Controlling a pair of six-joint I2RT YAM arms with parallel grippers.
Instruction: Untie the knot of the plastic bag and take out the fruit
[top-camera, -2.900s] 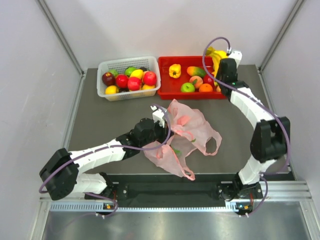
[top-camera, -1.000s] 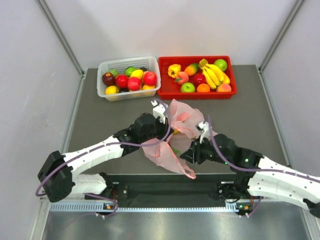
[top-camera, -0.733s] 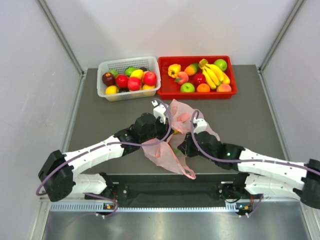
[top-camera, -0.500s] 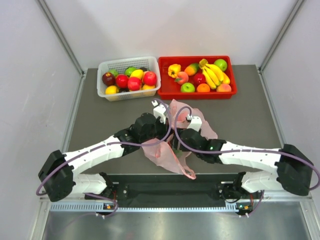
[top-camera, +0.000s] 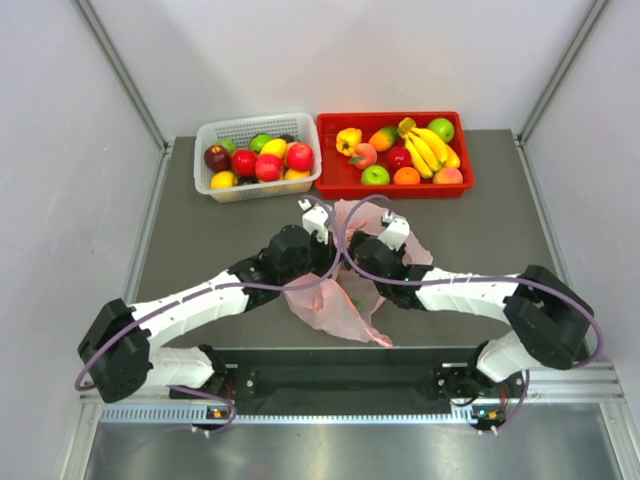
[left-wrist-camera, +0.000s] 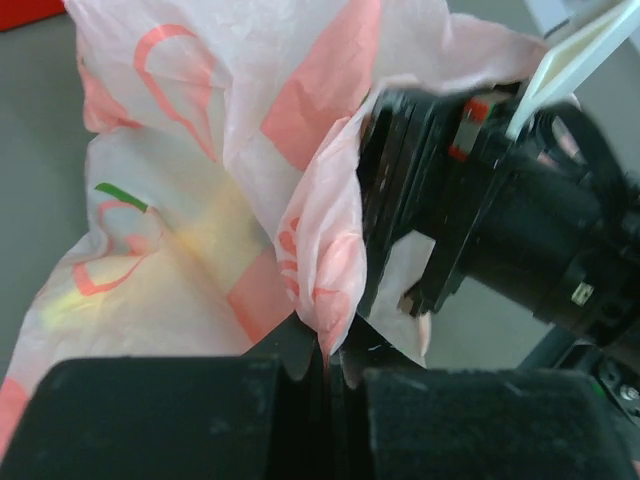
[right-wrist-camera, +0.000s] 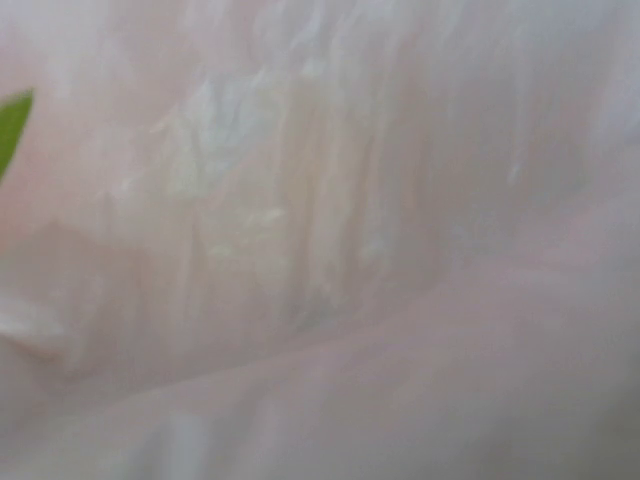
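1. Two grippers meet at the pink plastic bag (top-camera: 335, 312), near the middle of the table (top-camera: 190, 250).
2. My left gripper (left-wrist-camera: 325, 350) pinches a bag fold.
3. My right gripper (left-wrist-camera: 390, 200) is buried in plastic; I cannot tell its grip.

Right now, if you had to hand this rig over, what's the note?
Left gripper: shut on a fold of the plastic bag.
Right gripper: pushed in among the bag's folds; its jaws are hidden, state unclear.
Fruit: a yellowish shape with a green tip shows through the plastic, inside the bag.
Knot: none visible; the bag looks open.
Done: bananas and other fruit lie in the red tray.
Left: take out what remains in the bag.
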